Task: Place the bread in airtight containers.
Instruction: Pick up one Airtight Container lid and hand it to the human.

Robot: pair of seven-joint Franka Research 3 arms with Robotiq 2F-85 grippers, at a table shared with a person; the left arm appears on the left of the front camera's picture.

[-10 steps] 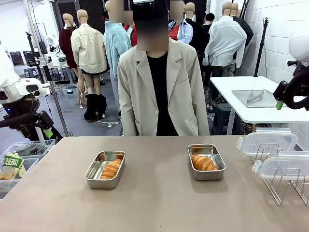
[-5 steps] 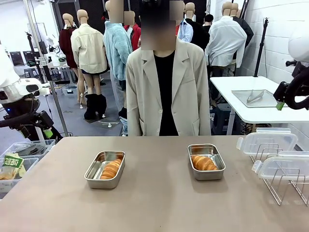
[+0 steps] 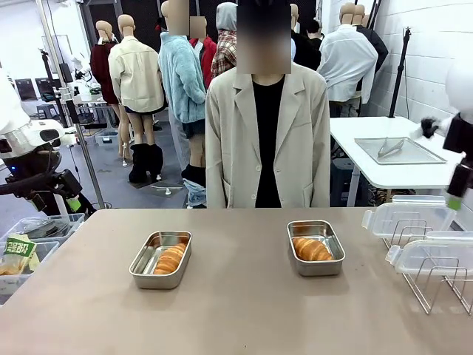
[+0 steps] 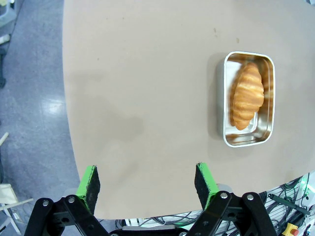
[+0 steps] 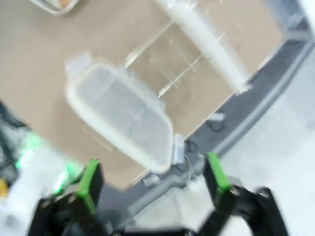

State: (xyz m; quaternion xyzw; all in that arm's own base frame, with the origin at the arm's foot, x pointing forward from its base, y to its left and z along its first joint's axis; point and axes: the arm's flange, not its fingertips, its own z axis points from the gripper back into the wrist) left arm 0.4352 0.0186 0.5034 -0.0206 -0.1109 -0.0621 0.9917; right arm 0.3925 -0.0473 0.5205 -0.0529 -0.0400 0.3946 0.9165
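One roll (image 3: 170, 258) is laid in the left steel pan (image 3: 157, 281), the other roll (image 3: 311, 249) in the right pan (image 3: 318, 269), both uncovered. The clear lids (image 3: 414, 216) are propped on a wire rack (image 3: 423, 290) cut off at the picture's edge. Though its view is blurred, the right gripper (image 5: 152, 174) is seen spread wide over a lid (image 5: 118, 115). The left gripper (image 4: 147, 179) is spread above the edge of the tan table (image 3: 236, 318). A person (image 3: 267, 140) is stood opposite.

One golden ridged roll (image 3: 171, 258) lies in a lidless steel pan (image 3: 157, 282), well ahead of the left fingers (image 4: 204, 179). Another roll (image 3: 311, 249) lies in a second pan (image 3: 316, 268), well beyond the right fingers (image 5: 90, 179).
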